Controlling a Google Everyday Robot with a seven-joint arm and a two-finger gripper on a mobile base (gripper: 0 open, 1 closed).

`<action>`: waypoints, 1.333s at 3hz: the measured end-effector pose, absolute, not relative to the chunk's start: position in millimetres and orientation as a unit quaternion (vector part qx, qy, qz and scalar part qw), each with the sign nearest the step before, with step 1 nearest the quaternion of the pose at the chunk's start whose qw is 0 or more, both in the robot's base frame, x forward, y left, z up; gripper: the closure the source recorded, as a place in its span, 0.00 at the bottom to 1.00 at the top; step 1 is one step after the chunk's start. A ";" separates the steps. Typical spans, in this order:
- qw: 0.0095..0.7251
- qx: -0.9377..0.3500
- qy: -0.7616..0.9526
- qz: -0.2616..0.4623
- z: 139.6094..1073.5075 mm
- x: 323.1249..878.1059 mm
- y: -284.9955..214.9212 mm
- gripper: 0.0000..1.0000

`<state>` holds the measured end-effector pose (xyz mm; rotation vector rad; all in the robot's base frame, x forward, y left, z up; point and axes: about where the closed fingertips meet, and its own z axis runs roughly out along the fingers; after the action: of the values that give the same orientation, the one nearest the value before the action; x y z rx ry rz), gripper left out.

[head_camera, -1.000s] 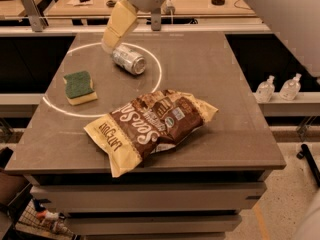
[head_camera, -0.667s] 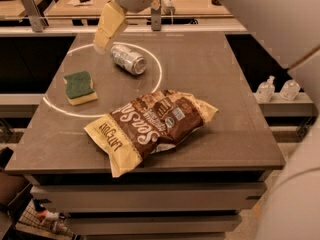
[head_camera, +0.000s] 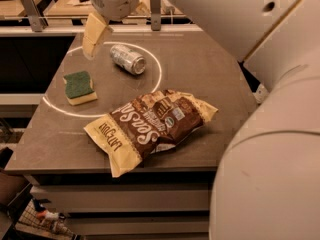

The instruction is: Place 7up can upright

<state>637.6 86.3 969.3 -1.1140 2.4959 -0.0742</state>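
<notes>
end effector [head_camera: 92, 44] shifted left, beside 7up can [head_camera: 128, 59]

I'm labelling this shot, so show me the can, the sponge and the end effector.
can [head_camera: 128, 59], camera view: its silvery side.
sponge [head_camera: 78, 84], camera view: its green top.
end effector [head_camera: 90, 48], camera view: its pale lower end, up left of the can.

Silvery 7up can [head_camera: 128, 59] lies on its side (shiny end rightward), jaws hovering just left.
</notes>
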 end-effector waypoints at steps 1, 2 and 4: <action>0.188 -0.394 0.899 -0.020 953.5 651.3 94.9 0.00; 0.180 -0.395 0.901 -0.008 941.5 664.8 99.9 0.00; 0.162 -0.392 0.906 0.009 924.3 680.2 101.5 0.00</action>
<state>680.2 101.5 924.3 -1.1185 2.5847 0.0243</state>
